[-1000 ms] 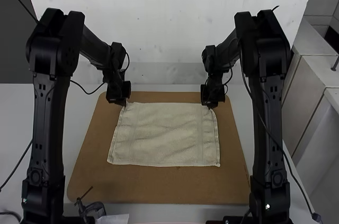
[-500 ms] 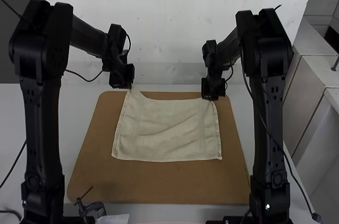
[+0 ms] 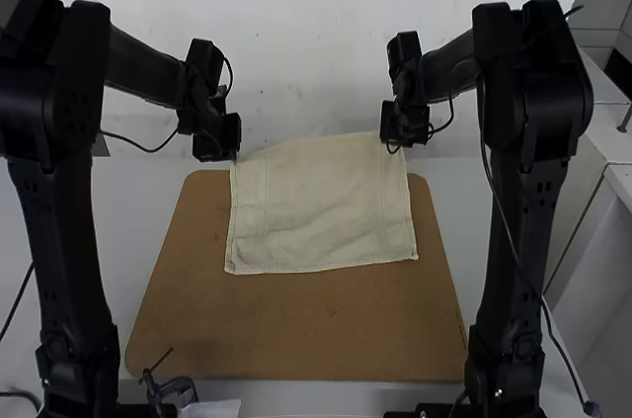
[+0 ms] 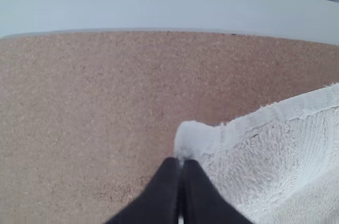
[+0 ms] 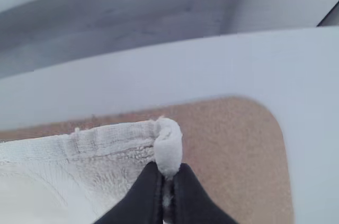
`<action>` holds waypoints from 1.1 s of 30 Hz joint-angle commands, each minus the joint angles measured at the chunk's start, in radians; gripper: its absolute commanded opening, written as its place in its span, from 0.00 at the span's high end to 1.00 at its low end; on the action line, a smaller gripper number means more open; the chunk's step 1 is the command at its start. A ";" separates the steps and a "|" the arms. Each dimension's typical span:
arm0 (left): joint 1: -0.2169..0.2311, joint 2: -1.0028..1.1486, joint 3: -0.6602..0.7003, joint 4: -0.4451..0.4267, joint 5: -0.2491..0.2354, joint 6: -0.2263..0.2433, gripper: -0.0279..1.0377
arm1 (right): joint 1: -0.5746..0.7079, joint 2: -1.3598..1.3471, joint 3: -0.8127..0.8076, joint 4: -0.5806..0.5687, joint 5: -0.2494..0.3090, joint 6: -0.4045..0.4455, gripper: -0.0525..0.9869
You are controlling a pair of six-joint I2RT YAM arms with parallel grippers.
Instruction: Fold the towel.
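Your left tool [image 4: 180, 162] is closed on one far corner of the towel [image 3: 321, 206], and your right tool [image 5: 166, 175] pinches the other. Between them, the far edge seems to be raised. The rest spreads toward you, single as far as you can see, its near part over the brown board [image 3: 296, 329] on the table [image 3: 138, 191]. So the grasping is done, but I see no fold made yet. I judge that all the folding remains, then the laying down and smoothing.
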 commanded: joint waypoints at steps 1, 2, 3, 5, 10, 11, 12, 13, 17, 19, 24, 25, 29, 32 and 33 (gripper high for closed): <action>-0.002 -0.098 -0.059 0.008 0.002 -0.008 0.97 | 0.028 -0.078 -0.074 -0.003 0.020 -0.003 0.93; -0.003 -0.120 -0.077 0.008 0.007 -0.008 0.97 | 0.031 -0.094 -0.097 -0.004 0.020 -0.008 0.93; -0.005 -0.137 -0.099 0.008 0.010 -0.008 0.97 | 0.034 -0.113 -0.120 -0.006 0.018 -0.009 0.93; -0.017 -0.178 -0.145 0.008 0.010 -0.008 0.97 | 0.035 -0.153 -0.166 -0.021 0.015 -0.009 0.93; -0.040 -0.278 -0.264 0.008 0.042 -0.006 0.96 | 0.049 -0.242 -0.257 -0.041 0.014 -0.024 0.93; -0.051 -0.298 -0.289 0.008 0.042 -0.006 0.96 | 0.057 -0.262 -0.272 -0.052 0.012 -0.024 0.93; -0.068 -0.316 -0.315 0.008 0.044 -0.006 0.96 | 0.061 -0.272 -0.289 -0.061 0.012 -0.026 0.93; -0.080 -0.335 -0.340 0.008 0.044 -0.006 0.96 | 0.070 -0.291 -0.306 -0.070 0.012 -0.026 0.93; -0.132 -0.410 -0.422 0.006 0.053 -0.006 0.96 | 0.095 -0.357 -0.372 -0.106 0.012 -0.028 0.93; -0.151 -0.457 -0.458 0.002 0.061 -0.006 0.96 | 0.106 -0.394 -0.404 -0.118 0.014 -0.026 0.93; -0.158 -0.586 -0.525 -0.014 0.062 -0.005 0.96 | 0.113 -0.464 -0.479 -0.141 0.015 -0.029 0.93; -0.158 -0.609 -0.534 -0.020 0.062 -0.006 0.96 | 0.113 -0.478 -0.490 -0.145 0.015 -0.029 0.93; -0.163 -0.669 -0.574 -0.048 0.062 -0.012 0.96 | 0.110 -0.527 -0.524 -0.162 0.015 -0.032 0.93; -0.177 -0.709 -0.593 -0.075 0.062 -0.022 0.96 | 0.106 -0.555 -0.535 -0.171 0.015 -0.035 0.93; -0.181 -0.714 -0.600 -0.080 0.062 -0.025 0.96 | 0.106 -0.558 -0.536 -0.178 0.015 -0.035 0.93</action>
